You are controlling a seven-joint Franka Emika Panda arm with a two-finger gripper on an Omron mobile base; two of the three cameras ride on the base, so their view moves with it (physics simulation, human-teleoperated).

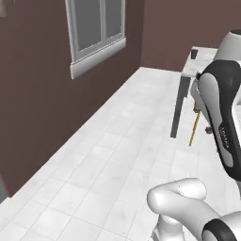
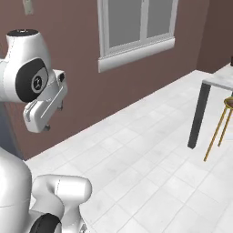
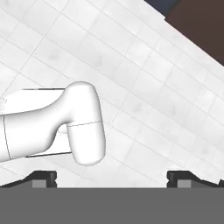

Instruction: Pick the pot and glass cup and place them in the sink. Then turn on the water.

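A small dark tumbler, the glass cup, stands on a white counter top far off at the upper right. My gripper hangs at the end of the folded arm on the left of the right base view, well away from the counter. In the hand view my gripper points at the tiled floor, its fingertips stand wide apart, and nothing is between them, so it is open. The pot, the sink and the water are out of view.
A brown wall with a white-framed window runs along the left. Pale floor tiles stretch ahead. The counter rests on a dark grey leg, with a yellow-legged stool beside it.
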